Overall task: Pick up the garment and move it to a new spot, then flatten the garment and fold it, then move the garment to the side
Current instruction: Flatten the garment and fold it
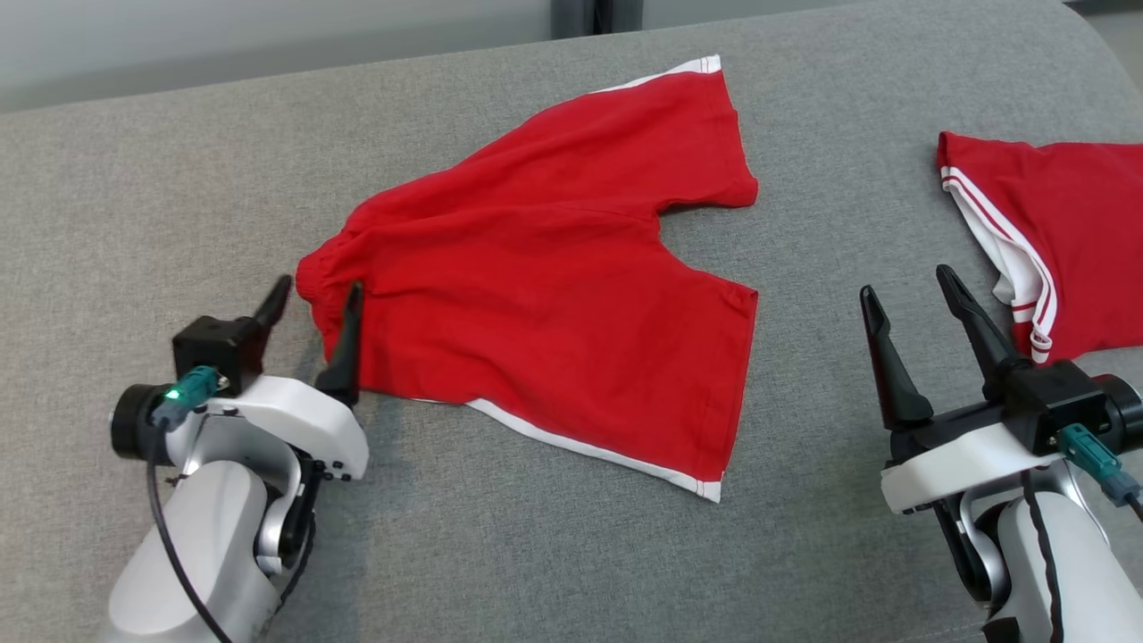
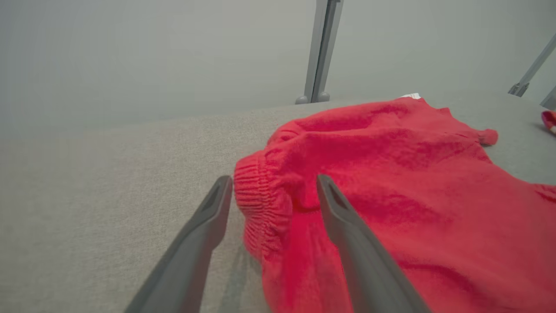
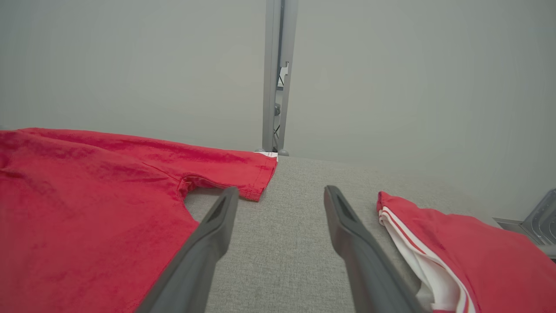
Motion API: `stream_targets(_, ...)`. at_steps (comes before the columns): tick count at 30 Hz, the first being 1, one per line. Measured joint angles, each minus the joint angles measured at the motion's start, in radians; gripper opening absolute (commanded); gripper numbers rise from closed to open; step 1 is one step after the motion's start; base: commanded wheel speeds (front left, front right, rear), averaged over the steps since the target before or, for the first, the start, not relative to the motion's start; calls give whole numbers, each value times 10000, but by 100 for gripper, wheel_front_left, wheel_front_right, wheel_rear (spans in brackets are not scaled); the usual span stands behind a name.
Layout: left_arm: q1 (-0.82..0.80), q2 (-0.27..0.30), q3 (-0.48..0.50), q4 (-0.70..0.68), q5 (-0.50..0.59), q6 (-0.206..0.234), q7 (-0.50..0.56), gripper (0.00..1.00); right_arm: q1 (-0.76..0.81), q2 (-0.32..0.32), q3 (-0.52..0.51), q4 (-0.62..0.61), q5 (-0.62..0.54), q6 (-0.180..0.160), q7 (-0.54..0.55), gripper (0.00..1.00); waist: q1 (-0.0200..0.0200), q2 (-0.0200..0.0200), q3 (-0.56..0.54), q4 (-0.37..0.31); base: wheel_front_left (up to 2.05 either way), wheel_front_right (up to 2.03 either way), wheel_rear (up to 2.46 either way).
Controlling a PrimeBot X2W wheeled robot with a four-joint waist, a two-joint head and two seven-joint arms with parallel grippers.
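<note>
The red shorts (image 1: pixel 554 295) lie spread almost flat in the middle of the worktop (image 1: pixel 134 196), waistband left and legs right, so placing and most flattening look done; folding and moving aside remain. The left claw (image 1: pixel 320 288) gapes wide astride the bunched waistband corner, gripping nothing. The right claw (image 1: pixel 907 284), equally open and empty, hovers over bare worktop between the shorts and another red garment (image 1: pixel 1063 223) at right.

One pair of red shorts (image 1: pixel 554 295), one second red garment (image 1: pixel 1063 223), two claws (image 1: pixel 320 286) (image 1: pixel 906 282)
</note>
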Motion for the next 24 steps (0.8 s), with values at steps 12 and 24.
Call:
stream_targets(12, 735, 102, 1480, -1072, -499, 504, -1195, 100, 591, -4, 872, 201, 665, 0, 35, 100, 0, 0, -248, 53, 0, 0, 0)
stream_targets(24, 1673, -485, 2050, -1553, -144, 337, -1237, 100, 1461, -696, 3515, 90, 2872, -2, 1668, 100, 0, 0, -420, 381, 0, 0, 0)
